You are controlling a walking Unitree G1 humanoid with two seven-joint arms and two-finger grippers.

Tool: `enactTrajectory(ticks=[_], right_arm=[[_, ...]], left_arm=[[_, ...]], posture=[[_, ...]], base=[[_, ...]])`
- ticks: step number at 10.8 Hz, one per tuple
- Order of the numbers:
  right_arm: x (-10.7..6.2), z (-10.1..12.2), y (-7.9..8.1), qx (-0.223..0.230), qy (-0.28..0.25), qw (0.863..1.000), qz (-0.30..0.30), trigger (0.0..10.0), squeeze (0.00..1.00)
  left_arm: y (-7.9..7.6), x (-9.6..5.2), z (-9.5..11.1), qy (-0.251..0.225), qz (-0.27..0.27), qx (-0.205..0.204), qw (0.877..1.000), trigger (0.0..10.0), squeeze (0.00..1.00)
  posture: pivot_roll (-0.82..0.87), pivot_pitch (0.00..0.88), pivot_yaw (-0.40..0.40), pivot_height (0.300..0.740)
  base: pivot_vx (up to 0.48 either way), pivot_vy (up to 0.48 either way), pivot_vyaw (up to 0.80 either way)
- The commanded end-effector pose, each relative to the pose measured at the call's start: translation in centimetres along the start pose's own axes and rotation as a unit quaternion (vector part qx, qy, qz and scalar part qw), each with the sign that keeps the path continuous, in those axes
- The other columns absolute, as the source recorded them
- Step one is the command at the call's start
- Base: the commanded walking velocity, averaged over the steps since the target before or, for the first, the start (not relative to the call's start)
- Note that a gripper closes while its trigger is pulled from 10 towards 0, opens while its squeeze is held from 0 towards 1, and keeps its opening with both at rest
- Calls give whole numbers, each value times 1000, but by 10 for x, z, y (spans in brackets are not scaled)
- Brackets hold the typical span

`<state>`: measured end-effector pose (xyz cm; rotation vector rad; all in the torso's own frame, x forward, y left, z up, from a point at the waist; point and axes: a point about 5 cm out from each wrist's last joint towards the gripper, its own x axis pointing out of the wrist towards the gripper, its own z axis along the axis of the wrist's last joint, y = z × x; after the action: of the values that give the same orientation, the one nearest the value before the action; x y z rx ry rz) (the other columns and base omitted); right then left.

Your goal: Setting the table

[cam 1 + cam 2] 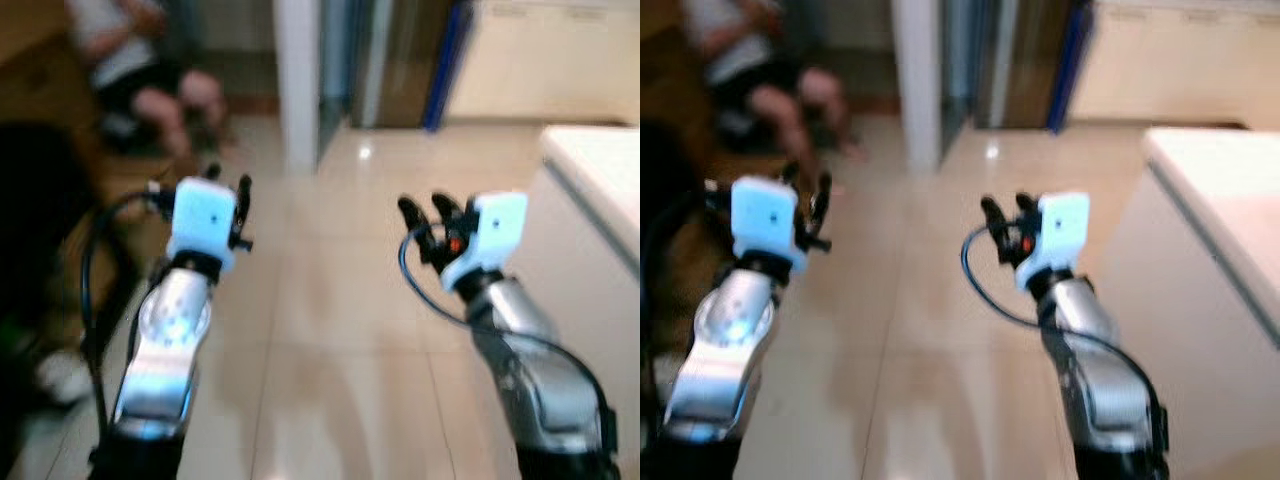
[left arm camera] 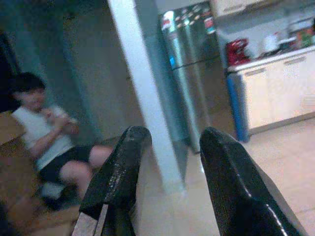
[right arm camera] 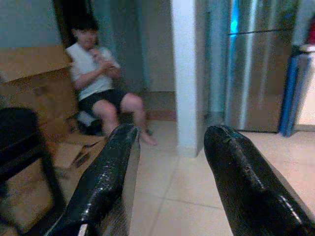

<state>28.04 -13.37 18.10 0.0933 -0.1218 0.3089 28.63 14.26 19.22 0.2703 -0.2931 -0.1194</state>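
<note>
Both arms are raised in front of me over a beige tiled floor [image 1: 330, 330]. My left gripper [image 1: 228, 182] is open, with empty space between its black fingers [image 2: 118, 177]. My right gripper [image 1: 423, 208] is open too, and its fingers [image 3: 106, 182] hold nothing. A white counter or table [image 1: 598, 185] stands close on my right, beside the right arm; its visible top is bare. The eye views are blurred.
A person [image 1: 140, 70] sits low at the far left, by cardboard boxes [image 3: 34, 73]. A dark piece of furniture [image 1: 40, 210] is close on my left. A white pillar [image 1: 298, 80] and a steel fridge [image 2: 194, 73] stand ahead, with cream cabinets [image 1: 540, 60] behind.
</note>
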Motion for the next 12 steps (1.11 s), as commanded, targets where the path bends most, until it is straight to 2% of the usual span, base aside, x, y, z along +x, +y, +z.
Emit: enactTrajectory(ticks=[1,3,5,6,8,9,10,12], right_arm=[[1,0,-8,-8,7,1000,-12,10000,0],[0,0,-7,-27,10,1000,-10,10000,0],[-3,1,-10,-35,9,999,-26,10000,0],[-5,-1,-10,-37,13,999,-25,10000,0],[-3,-3,-7,-19,24,999,-20,10000,0],[-2,-4,-11,-12,27,999,-32,10000,0],[-5,-7,-16,-6,33,998,-51,10000,0],[-15,-12,-14,12,35,997,-68,10000,0]], left_arm=[[-5,2,1,0,-4,-5,1000,10000,0],[-5,2,-2,1,-4,-11,1000,10000,0],[-8,7,-2,-1,-16,-9,1000,10000,0],[-9,4,-3,1,-16,-10,1000,10000,0],[-14,4,-12,38,-29,-16,999,10000,0],[-15,3,-18,63,-27,-24,997,10000,0],[-16,1,-19,63,-25,-18,998,10000,0],[-2,2,-20,75,-9,17,997,10000,0]], posture=[[-44,0,15,740],[-80,0,55,740],[-85,0,56,740],[-82,0,55,740],[-79,0,38,740],[-65,0,30,740],[-39,0,19,740],[-19,0,25,740]], base=[[458,0,0],[461,0,0],[461,0,0],[461,0,0],[225,0,-800],[0,0,-788],[0,0,-788],[0,0,-794]])
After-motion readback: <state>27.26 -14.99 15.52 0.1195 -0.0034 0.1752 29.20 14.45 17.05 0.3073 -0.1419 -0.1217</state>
